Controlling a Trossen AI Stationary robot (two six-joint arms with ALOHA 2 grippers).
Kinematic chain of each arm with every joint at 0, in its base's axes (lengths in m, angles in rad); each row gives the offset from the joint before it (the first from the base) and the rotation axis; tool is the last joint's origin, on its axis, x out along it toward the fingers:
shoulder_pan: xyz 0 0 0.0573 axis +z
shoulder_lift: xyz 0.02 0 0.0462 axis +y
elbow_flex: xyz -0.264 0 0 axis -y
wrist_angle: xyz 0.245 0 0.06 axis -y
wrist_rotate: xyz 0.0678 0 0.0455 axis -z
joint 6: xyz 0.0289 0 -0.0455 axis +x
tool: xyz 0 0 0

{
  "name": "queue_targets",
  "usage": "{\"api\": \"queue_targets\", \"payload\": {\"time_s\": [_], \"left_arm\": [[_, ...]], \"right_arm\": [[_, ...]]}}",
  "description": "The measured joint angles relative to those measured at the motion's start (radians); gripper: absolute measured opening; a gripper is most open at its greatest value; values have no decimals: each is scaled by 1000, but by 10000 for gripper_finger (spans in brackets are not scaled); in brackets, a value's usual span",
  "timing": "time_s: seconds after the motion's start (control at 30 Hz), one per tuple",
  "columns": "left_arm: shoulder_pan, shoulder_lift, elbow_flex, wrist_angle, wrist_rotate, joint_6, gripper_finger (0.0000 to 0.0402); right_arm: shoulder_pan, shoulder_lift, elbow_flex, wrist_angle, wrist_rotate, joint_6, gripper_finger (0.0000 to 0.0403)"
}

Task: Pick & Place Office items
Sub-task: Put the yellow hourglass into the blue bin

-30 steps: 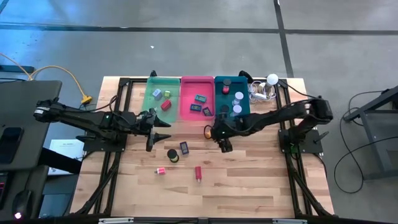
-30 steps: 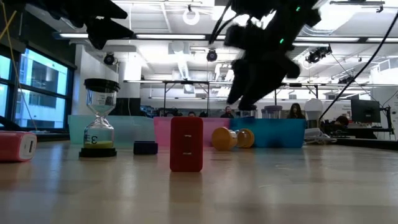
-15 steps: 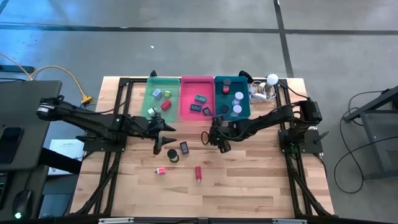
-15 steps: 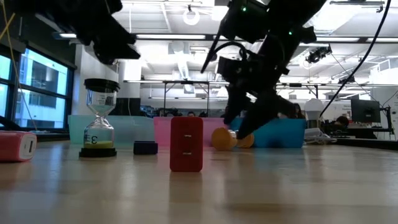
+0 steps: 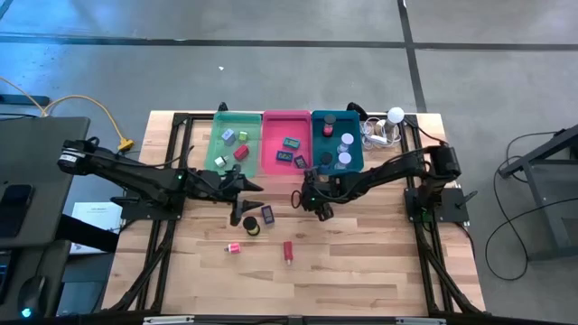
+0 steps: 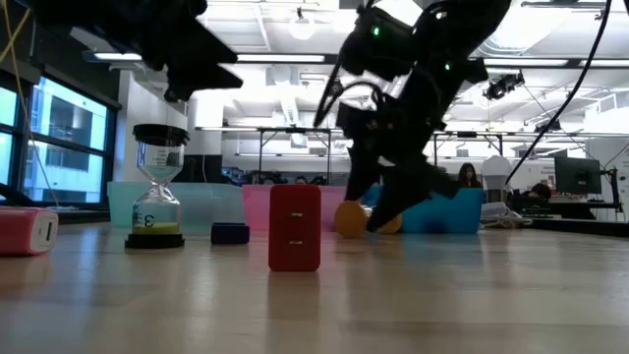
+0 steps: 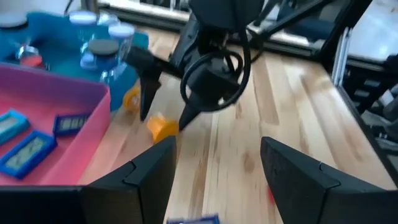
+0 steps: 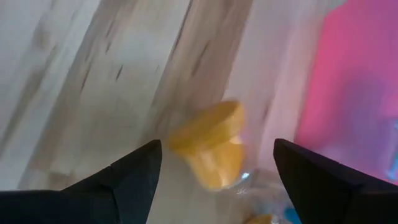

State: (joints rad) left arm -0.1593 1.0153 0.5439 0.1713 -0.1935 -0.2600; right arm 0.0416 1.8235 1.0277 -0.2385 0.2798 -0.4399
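Lying sideways, orange spool-shaped item (image 8: pixel 211 149), flared ends

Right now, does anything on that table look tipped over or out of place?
Yes. An orange hourglass lies on its side on the table by the pink tray, under the open right gripper, while another hourglass stands upright.

the small orange hourglass-shaped piece (image 8: pixel 211 149) is smeared by blur in the right wrist view, its far end cut by the picture's edge. in the low view the dark right arm (image 6: pixel 413 108) covers part of it. contents of the teal plastic tray (image 5: pixel 336 144) are too small to identify from above.
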Motion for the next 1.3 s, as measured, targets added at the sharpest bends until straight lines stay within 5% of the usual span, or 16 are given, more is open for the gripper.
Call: {"api": "queue_targets", "payload": {"time_s": [0.37,0.77,0.97,1.3], "left_arm": [[-3,18,-1,12,11,-3,227],[-3,18,-1,12,15,-3,227],[-3,18,-1,11,16,-2,227],[-3,18,-1,11,15,-2,227]], "right_arm": [[-3,48,-1,78,-18,21,297],[-10,49,0,24,-11,24,190],[-8,49,0,28,-8,24,191],[50,54,-3,65,185,31,184]]}}
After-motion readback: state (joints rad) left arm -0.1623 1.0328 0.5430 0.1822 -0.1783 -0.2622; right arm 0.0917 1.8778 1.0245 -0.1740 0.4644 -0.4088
